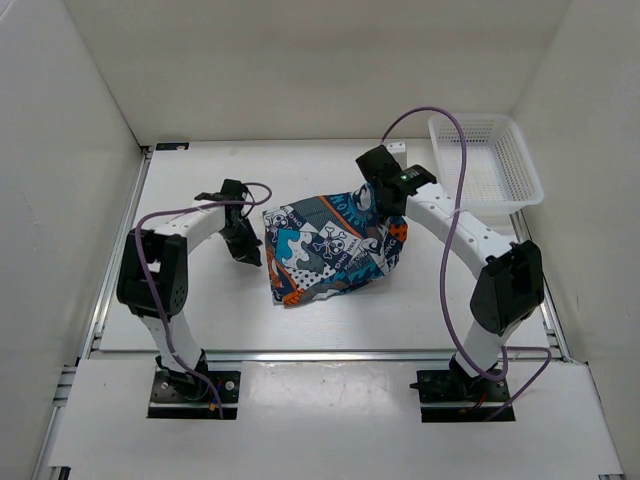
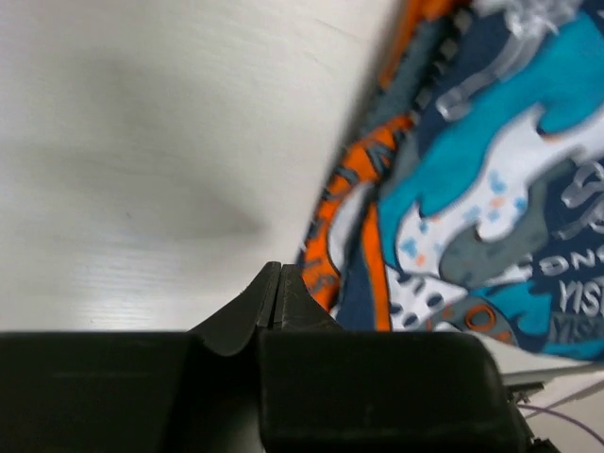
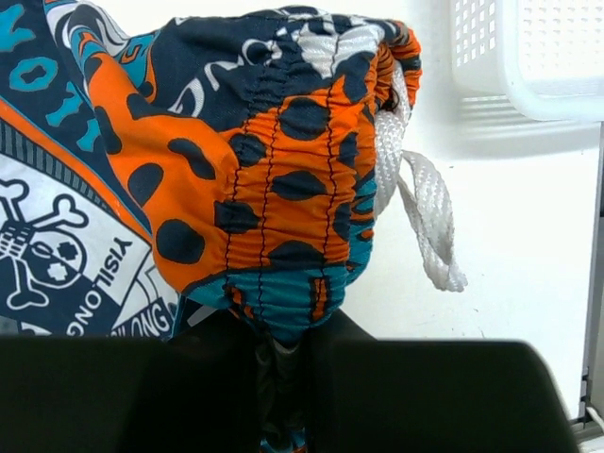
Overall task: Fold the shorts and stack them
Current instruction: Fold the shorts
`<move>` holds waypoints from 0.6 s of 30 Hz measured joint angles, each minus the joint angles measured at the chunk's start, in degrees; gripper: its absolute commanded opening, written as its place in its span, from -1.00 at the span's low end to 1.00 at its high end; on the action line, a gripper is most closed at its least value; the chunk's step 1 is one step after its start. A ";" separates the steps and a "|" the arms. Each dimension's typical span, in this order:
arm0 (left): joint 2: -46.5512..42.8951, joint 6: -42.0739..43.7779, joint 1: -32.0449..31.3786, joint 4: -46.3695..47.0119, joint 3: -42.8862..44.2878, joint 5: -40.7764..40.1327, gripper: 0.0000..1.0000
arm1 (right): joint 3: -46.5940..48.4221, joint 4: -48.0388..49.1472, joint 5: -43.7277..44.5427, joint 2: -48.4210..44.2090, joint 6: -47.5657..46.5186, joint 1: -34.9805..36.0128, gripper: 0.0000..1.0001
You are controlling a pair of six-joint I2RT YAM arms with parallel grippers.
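The patchwork shorts (image 1: 332, 250) lie crumpled in the middle of the table, with skulls and logos showing. My right gripper (image 1: 388, 205) is shut on the elastic waistband of the shorts (image 3: 283, 189), at their far right corner; a white drawstring (image 3: 420, 212) hangs beside it. My left gripper (image 1: 244, 243) is shut and empty, just left of the shorts. In the left wrist view its fingertips (image 2: 277, 283) are pressed together next to the orange edge of the shorts (image 2: 453, 189).
A white plastic mesh basket (image 1: 484, 163) stands at the back right, and it also shows in the right wrist view (image 3: 528, 52). White walls enclose the table on three sides. A purple cable runs along each arm.
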 measured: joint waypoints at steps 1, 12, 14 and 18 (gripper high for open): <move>1.14 0.04 0.20 -0.15 0.42 -0.31 -0.79 | 0.31 -0.26 0.26 0.20 0.00 0.28 -1.00; 10.29 0.66 -0.17 0.48 6.34 -1.11 -0.79 | 5.84 -2.23 2.84 4.02 -0.15 7.91 -1.00; 10.29 0.68 -0.61 0.72 6.34 -1.11 -0.79 | 7.87 -2.29 3.02 6.12 -0.15 10.27 -1.00; 10.29 0.68 -0.81 0.87 6.34 -1.11 -0.79 | 13.57 -3.17 3.41 11.65 -0.15 15.06 -1.00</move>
